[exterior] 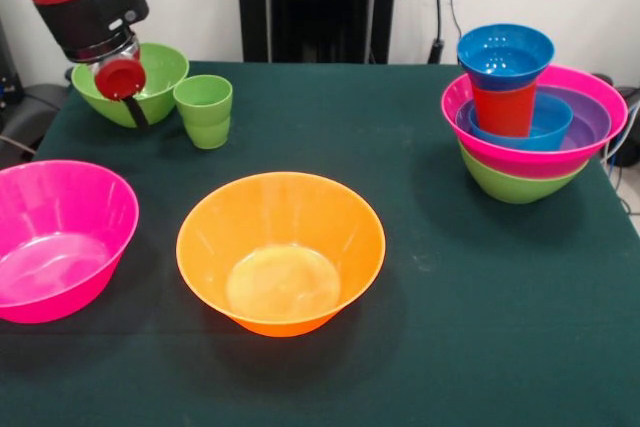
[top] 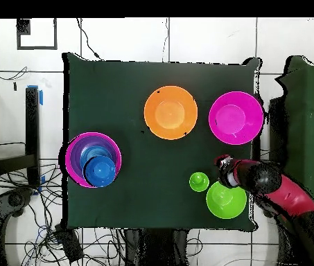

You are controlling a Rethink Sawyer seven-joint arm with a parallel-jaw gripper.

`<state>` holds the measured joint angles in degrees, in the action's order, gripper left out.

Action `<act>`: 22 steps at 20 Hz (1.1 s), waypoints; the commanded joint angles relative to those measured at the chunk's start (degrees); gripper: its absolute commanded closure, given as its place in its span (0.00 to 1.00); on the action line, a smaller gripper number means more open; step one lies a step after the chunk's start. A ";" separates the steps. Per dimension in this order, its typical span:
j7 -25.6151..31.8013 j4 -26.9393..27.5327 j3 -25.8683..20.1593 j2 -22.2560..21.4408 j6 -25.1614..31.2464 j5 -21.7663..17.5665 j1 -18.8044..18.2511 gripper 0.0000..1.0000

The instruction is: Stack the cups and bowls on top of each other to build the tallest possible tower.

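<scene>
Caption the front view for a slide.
Claw hovers by green bowl; tower stands opposite.

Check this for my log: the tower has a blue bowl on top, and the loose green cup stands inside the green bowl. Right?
Not quite. The green cup stands on the table beside the green bowl, not inside it; the overhead view shows them apart. The blue bowl does top the tower.

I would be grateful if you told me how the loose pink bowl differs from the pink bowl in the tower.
The loose pink bowl sits empty on the table; the tower's pink bowl holds a purple bowl, blue bowls and an orange-red cup. The loose one rests directly on the cloth; the tower's rests in a green bowl. They stand at opposite sides of the table. Both are glossy, upright and alike in colour.
</scene>
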<state>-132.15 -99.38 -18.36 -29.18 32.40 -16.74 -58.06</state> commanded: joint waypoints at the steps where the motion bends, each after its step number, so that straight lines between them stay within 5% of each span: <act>1: 4.83 -0.72 -1.92 -3.02 -2.25 -4.32 2.62 1.00; 7: 5.43 -1.14 -1.91 -5.75 -0.14 -4.05 3.15 1.00; 8: 5.90 -1.06 -1.98 -5.88 0.14 -4.24 3.14 0.00; 12: 7.08 -1.58 -2.95 -6.08 -1.72 -5.07 2.45 0.00; 18: 4.85 -1.61 -1.14 -7.50 3.19 -3.16 4.10 0.00; 22: 1.96 -5.98 0.13 -10.26 2.47 -1.93 4.12 0.00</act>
<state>-132.15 -100.12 -18.28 -38.12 32.43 -16.81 -56.93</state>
